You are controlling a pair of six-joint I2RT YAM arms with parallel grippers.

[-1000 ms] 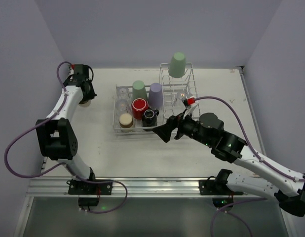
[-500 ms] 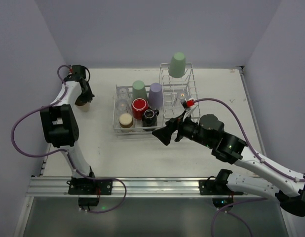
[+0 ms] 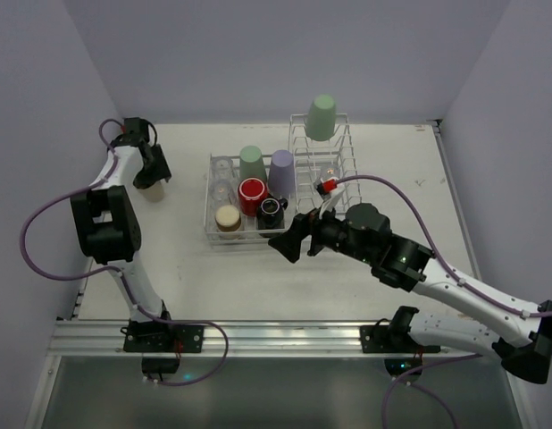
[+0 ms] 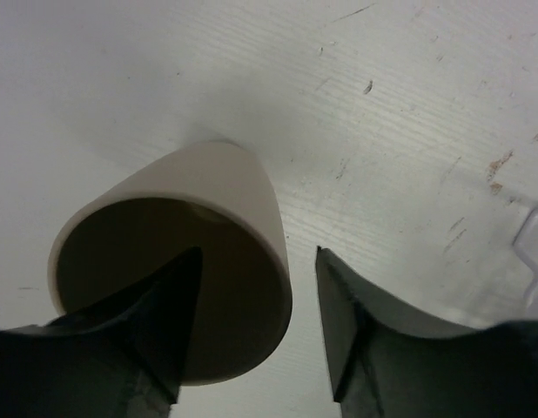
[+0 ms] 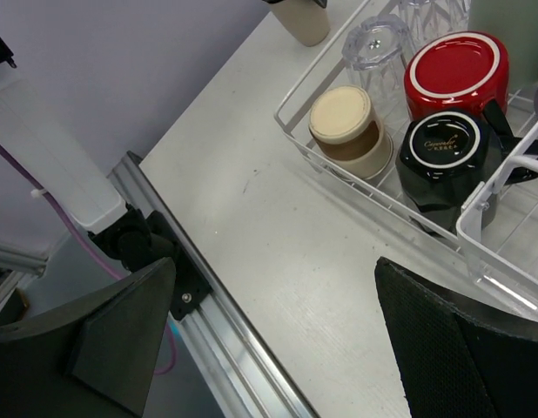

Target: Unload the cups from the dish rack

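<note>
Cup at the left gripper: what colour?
The cup is beige; left wrist view shows it best.

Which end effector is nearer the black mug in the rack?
Right. The right end effector sits open just on the near side of the black mug; the left end effector is far to the left, over a beige tumbler.

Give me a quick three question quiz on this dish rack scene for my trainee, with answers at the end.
1. What colour is the cup on top of the tall section of the dish rack?
2. True or false: the right gripper is open and empty.
3. Where is the beige cup? A, in the dish rack. B, on the table at the left gripper. C, in the right gripper.
Key: 1 pale green; 2 true; 3 B.
</note>
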